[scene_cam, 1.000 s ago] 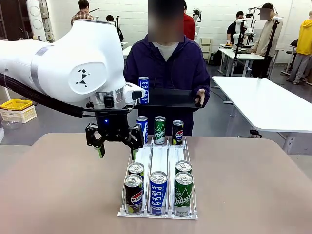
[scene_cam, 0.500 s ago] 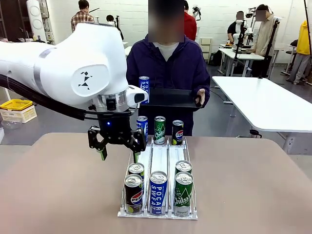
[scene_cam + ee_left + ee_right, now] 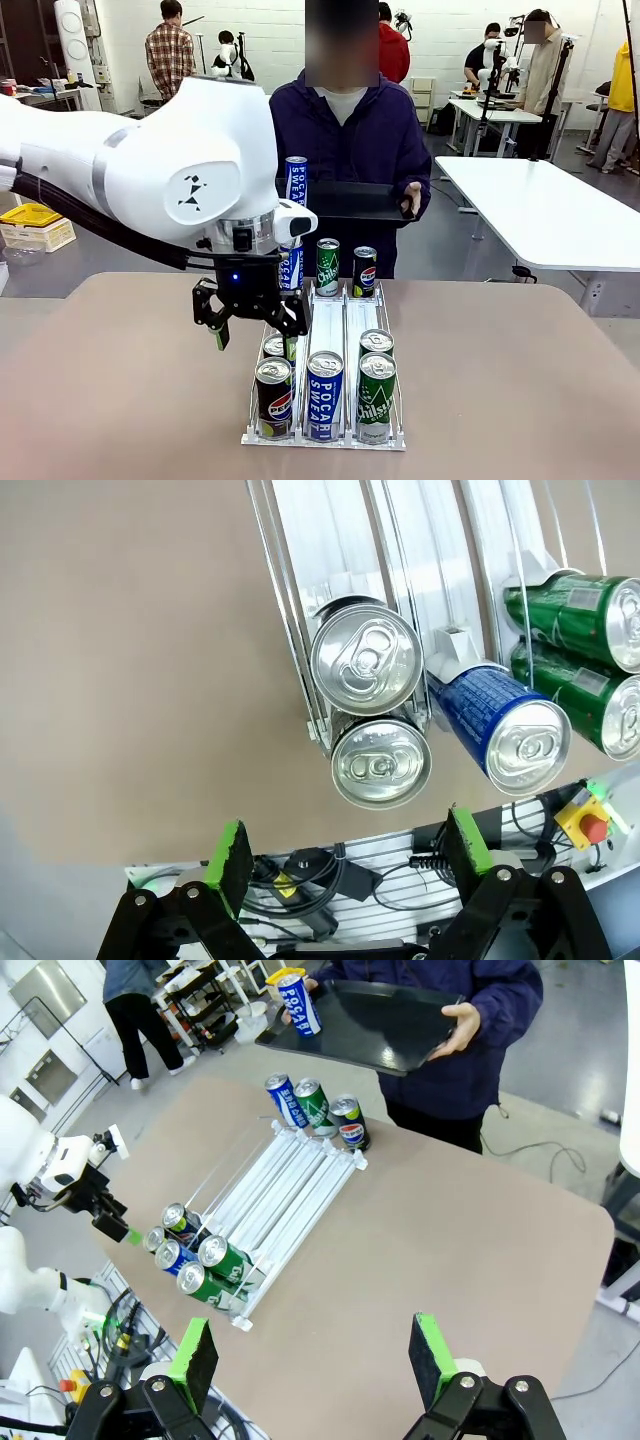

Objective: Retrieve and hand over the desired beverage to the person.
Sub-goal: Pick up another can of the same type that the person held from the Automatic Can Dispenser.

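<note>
The person (image 3: 345, 135) in a dark hooded sweatshirt stands across the table holding a black tray (image 3: 350, 200) with a blue Pocari can (image 3: 296, 180) on it. A white three-lane rack (image 3: 328, 325) holds a Pepsi can (image 3: 274, 397), a Pocari can (image 3: 325, 395) and a green can (image 3: 376, 397) at its near end, with three more cans at the far end. My left gripper (image 3: 255, 325) hangs open just above the rack's left lane. In its wrist view the left gripper (image 3: 348, 848) is wide apart over two silver can tops (image 3: 366, 670). My right gripper (image 3: 314, 1358) is open, high above the table.
A second row of cans (image 3: 376, 342) sits behind the near ones. Bare tan table (image 3: 520, 380) lies on both sides of the rack. White tables and other people stand in the background. A yellow bin (image 3: 32, 215) is at the far left.
My left gripper has moved right and down, from beside the rack to over its left lane. Its jaws stay open. The person and tray have not moved.
</note>
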Action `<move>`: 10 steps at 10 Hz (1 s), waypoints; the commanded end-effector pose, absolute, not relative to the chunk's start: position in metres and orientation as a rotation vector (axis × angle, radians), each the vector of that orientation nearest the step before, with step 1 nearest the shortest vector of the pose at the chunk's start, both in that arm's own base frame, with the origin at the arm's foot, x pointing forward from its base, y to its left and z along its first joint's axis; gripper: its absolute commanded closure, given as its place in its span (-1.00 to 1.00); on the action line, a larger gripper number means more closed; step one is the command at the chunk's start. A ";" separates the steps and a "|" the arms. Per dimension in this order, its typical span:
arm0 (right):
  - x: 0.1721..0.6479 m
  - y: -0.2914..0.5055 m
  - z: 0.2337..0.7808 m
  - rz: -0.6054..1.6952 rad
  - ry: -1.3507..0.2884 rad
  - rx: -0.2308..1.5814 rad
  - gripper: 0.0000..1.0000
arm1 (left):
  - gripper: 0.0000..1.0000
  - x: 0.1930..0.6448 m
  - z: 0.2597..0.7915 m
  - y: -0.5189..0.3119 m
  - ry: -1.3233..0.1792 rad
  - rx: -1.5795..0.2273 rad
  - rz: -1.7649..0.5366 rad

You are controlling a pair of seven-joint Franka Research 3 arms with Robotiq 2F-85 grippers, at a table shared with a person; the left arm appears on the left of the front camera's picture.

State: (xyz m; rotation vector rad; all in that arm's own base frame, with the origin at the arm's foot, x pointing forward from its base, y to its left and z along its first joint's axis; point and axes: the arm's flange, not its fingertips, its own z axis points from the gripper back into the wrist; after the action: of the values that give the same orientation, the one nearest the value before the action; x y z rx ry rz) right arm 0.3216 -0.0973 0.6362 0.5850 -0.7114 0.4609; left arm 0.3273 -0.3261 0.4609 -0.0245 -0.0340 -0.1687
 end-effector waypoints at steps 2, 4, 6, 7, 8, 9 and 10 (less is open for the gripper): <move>0.325 -0.098 0.636 0.479 -0.728 0.619 -1.00 | -1.00 0.334 0.439 -0.337 -0.025 -0.003 -0.192; 0.325 -0.098 0.636 0.479 -0.728 0.619 -1.00 | -1.00 0.339 0.434 -0.341 -0.013 -0.003 -0.198; 0.325 -0.098 0.636 0.479 -0.728 0.619 -1.00 | -1.00 0.341 0.430 -0.343 -0.007 -0.002 -0.196; 0.325 -0.098 0.636 0.479 -0.728 0.619 -1.00 | -1.00 0.344 0.427 -0.344 -0.003 0.001 -0.191; 0.325 -0.098 0.636 0.479 -0.728 0.619 -1.00 | -1.00 0.346 0.424 -0.346 0.002 0.002 -0.181; 0.325 -0.098 0.636 0.479 -0.728 0.619 -1.00 | -1.00 0.348 0.422 -0.347 0.009 0.004 -0.177; 0.325 -0.098 0.636 0.479 -0.728 0.619 -1.00 | -1.00 0.348 0.420 -0.350 0.005 0.014 -0.173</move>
State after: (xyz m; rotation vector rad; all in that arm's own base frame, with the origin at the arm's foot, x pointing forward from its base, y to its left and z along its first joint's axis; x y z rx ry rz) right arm 0.3216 -0.0973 0.6362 0.5850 -0.7114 0.4608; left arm 0.3447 -0.3413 0.4214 -0.0073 0.0338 -0.1960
